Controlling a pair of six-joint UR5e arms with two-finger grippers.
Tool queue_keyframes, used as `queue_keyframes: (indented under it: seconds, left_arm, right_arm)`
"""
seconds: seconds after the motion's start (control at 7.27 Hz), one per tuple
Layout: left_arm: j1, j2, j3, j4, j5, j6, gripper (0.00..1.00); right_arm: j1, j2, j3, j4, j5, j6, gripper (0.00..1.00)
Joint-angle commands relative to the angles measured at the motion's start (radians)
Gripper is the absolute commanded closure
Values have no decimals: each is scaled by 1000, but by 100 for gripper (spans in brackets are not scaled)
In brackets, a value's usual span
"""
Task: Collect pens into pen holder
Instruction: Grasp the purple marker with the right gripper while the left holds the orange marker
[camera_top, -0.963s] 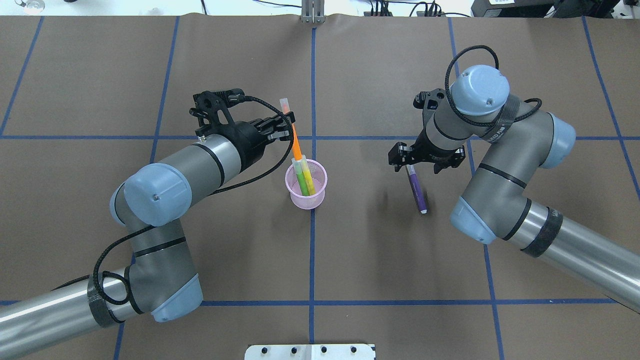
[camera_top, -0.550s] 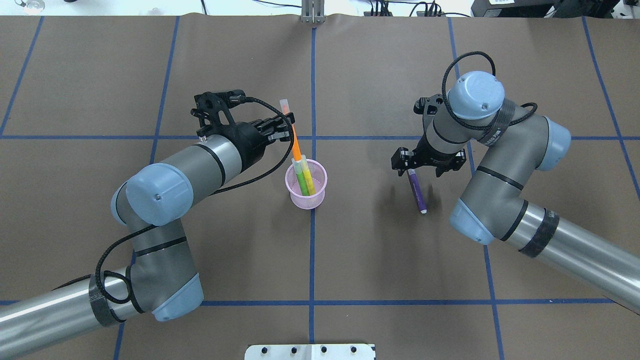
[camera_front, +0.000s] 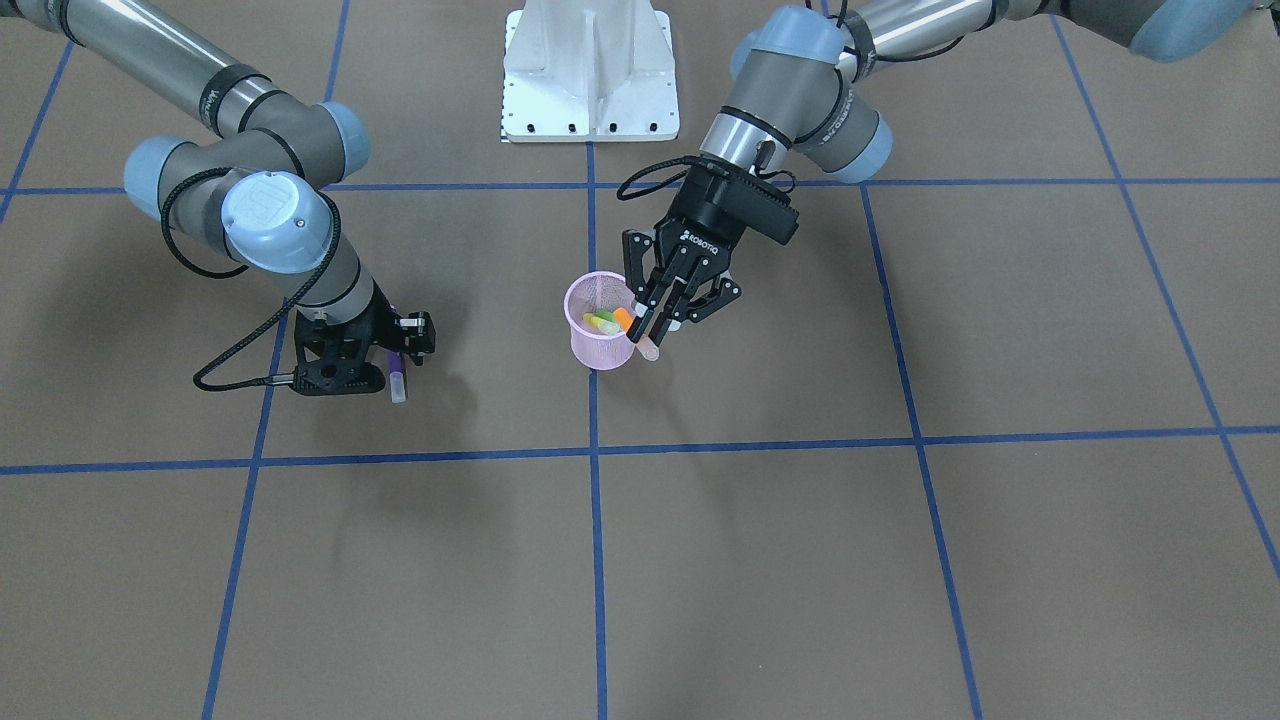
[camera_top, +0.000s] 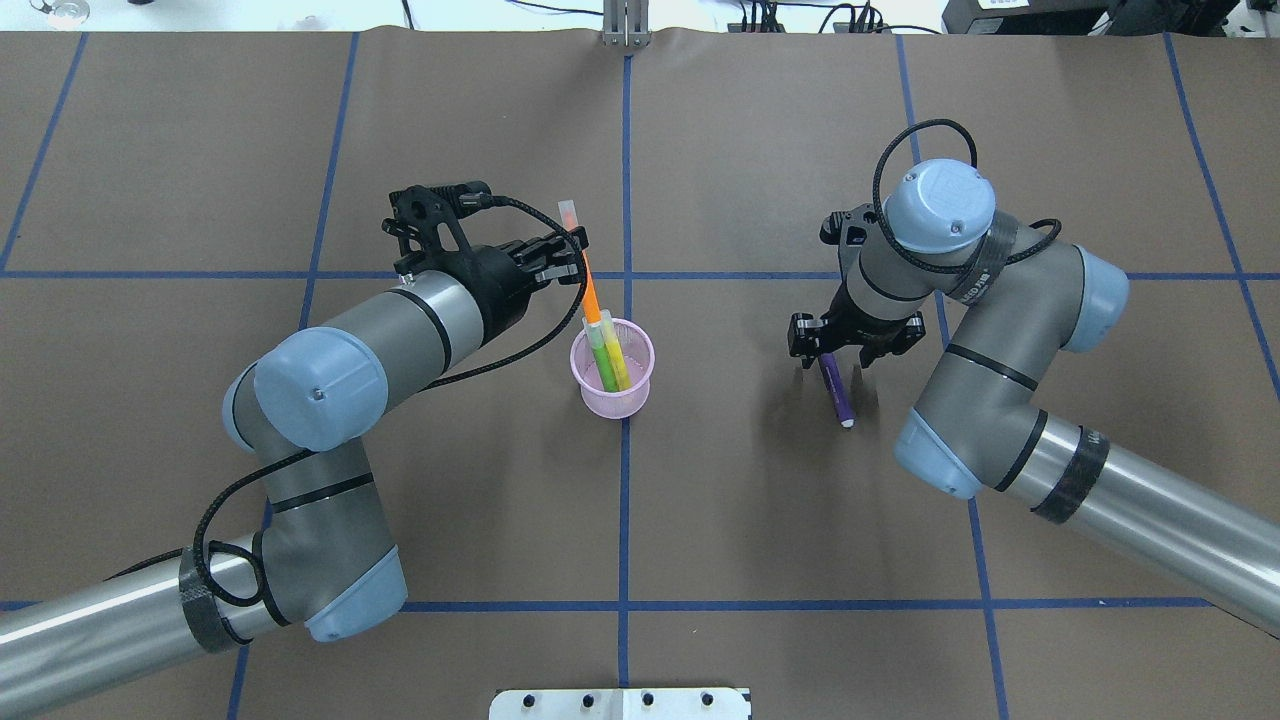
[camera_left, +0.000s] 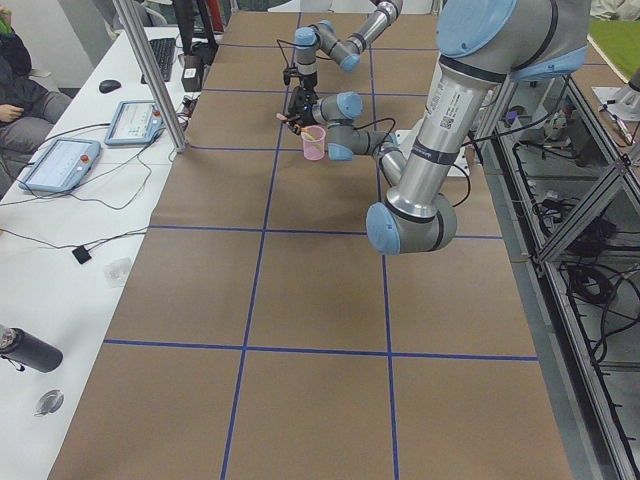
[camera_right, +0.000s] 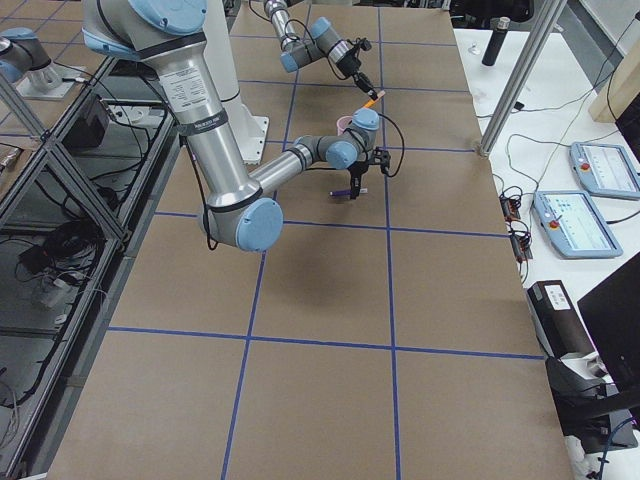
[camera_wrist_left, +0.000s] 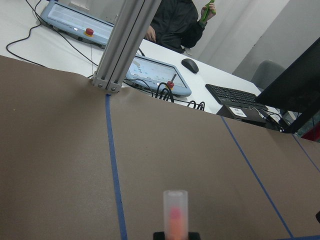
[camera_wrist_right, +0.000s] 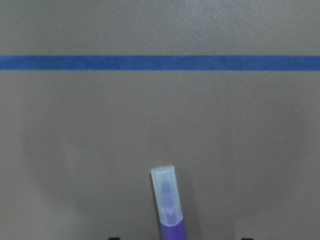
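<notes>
The pink mesh pen holder (camera_top: 640, 386) stands near the table's middle, with the green pen (camera_top: 603, 362) upright inside it. My left gripper (camera_top: 572, 248) is shut on the orange pen (camera_top: 591, 290), held tilted with its lower end inside the holder's rim and its pale cap (camera_wrist_left: 175, 210) up. The purple pen (camera_top: 838, 395) lies flat on the table to the right. My right gripper (camera_top: 850, 345) is open and low over its upper end. In the right wrist view the pen's cap (camera_wrist_right: 166, 192) lies between the two fingers.
The robot's white base plate (camera_top: 620, 703) sits at the table's near edge. Blue tape lines (camera_top: 624, 520) cross the brown mat. An operators' bench with tablets (camera_left: 60, 160) and a metal post (camera_left: 150, 70) runs along the table's far side.
My right arm has come down and shifted slightly toward the purple pen, so the open gripper is closer to it. My left gripper and the orange pen have barely moved.
</notes>
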Motion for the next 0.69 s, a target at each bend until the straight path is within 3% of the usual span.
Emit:
queue_keyframes:
  seconds: [0.0,0.14,0.41,0.55]
  left_arm:
    - [0,2,2,0,-2,-1,100]
    - [0,2,2,0,-2,1,100]
    - [0,2,5,-4,-2,1,100]
    - [0,2,8,-18,0,1,100]
  right_arm:
    - [-1,-1,-4,0,0,-15,40]
    - [-1,-2,-7,0,2,-17,43]
    - [-1,-1,-9,0,2,-17,67]
    - [-2,-1,-17,0,2,-21,69]
